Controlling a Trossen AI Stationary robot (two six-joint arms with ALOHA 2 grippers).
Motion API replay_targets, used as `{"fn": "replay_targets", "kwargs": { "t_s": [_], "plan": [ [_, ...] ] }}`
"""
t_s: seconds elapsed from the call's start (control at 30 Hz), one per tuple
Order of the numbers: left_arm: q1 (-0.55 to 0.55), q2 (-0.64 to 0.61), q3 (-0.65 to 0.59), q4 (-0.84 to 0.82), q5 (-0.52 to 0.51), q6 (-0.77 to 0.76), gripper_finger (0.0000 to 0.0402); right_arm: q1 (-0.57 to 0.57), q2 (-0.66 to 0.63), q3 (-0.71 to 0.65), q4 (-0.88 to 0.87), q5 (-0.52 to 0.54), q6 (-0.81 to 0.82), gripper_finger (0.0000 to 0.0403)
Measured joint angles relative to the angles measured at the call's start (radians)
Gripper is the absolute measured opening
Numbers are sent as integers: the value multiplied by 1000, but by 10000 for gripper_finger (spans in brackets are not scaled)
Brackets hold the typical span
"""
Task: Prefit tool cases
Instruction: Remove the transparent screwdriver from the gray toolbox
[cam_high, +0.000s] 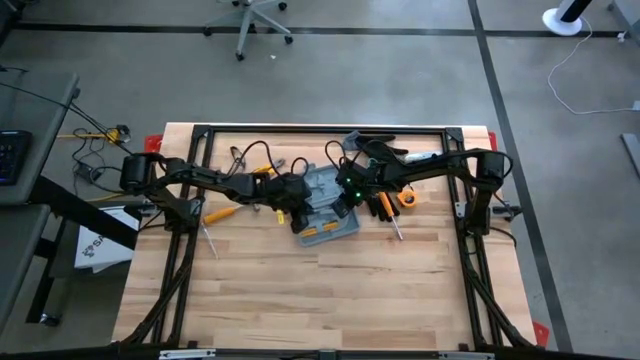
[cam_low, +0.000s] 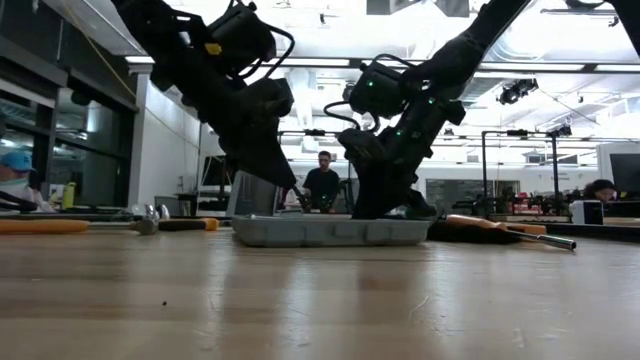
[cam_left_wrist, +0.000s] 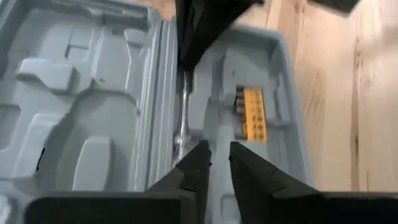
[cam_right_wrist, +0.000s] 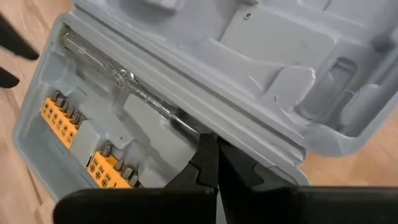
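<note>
**Both arms at the open case**

High: open grey-blue moulded plastic tool case (cam_high: 322, 205) mid wooden worktop (cam_high: 300, 290), arms meeting over it.
Left wrist: left end effector (cam_left_wrist: 219, 155) slightly parted, holding nothing, above yellow bit holder (cam_left_wrist: 254, 115).
Right wrist: right end effector (cam_right_wrist: 217, 163) closed at the hinge ridge.

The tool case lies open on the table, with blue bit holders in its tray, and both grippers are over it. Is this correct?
Not quite: the bit holders are yellow-orange, as the right wrist view shows. The tool case does lie open, with the left gripper and right gripper over it.
</note>
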Motion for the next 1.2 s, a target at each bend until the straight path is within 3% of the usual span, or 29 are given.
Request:
{"fn": "replay_targets", "kwargs": {
  "t_s": [0.23, 0.43, 0.6, 0.73, 1.2],
  "plan": [
    [-13, 0, 0, -107, -19, 117, 139, -2, 2, -1, -9, 0, -2, 0],
    [-66, 9, 1, -110, -168, 225, 182, -2, 2, -2, -9, 0, 0, 0],
    [-114, 54, 1, -107, -281, 329, 188, -2, 3, -3, -7, 0, 9, 0],
    [-157, 89, 1, -109, -473, 431, 188, -2, 3, -3, -3, 0, 9, 0],
    [-174, 239, 24, -58, -625, 531, 172, -1, 4, -6, 25, 4, 25, 0]
  ]
}}
